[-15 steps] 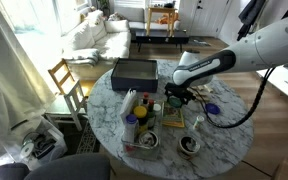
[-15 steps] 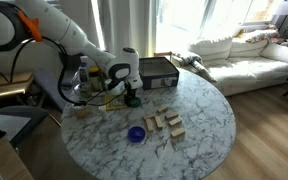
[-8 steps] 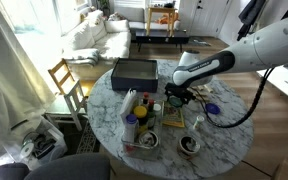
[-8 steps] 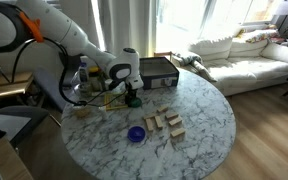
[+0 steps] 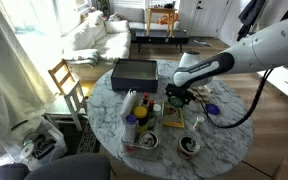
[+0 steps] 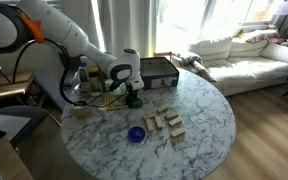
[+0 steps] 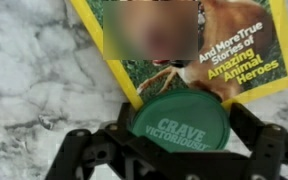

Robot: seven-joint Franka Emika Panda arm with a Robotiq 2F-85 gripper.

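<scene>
From the wrist view I see my hand (image 7: 179, 132) spread wide, its fingers (image 7: 246, 128) standing on either side of a green lid (image 7: 181, 118) marked "Crave Victoriously". I can't tell whether they touch it. The lid overlaps the lower edge of a yellow-bordered animal book (image 7: 239, 55) lying on the marble bench (image 7: 34, 60). In both exterior views the hand (image 5: 174, 98) (image 6: 132, 97) hangs low over the bench near a black box (image 5: 134, 72), but they don't show the lettering. An exterior view adds wooden blocks (image 6: 165, 122) and a blue dish (image 6: 136, 133), both well apart from the hand.
</scene>
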